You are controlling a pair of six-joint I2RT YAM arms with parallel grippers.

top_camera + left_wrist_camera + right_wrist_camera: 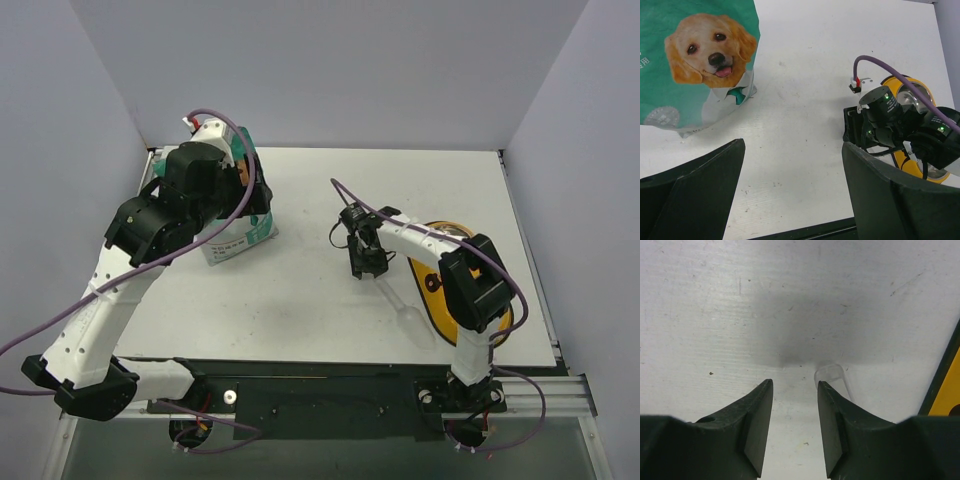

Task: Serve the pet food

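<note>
Right hand (795, 385) low over the tabletop (715, 300), narrowly spread, pinching nothing, clear scoop (832, 376) handle tip just beside one finger. No pet food visible anywhere, presumably inside the teal bag (235, 240); apparently nothing scooped or served yet. Left hand (792, 150) wide apart, empty. Dog picture only from the left wrist; whole scoop beside yellow bowl (445, 318) only from above.

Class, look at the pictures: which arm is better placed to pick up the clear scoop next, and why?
Right. The right claw hangs open just beside the handle end of the clear scoop. The left claw is across the table, by the teal bag.
</note>
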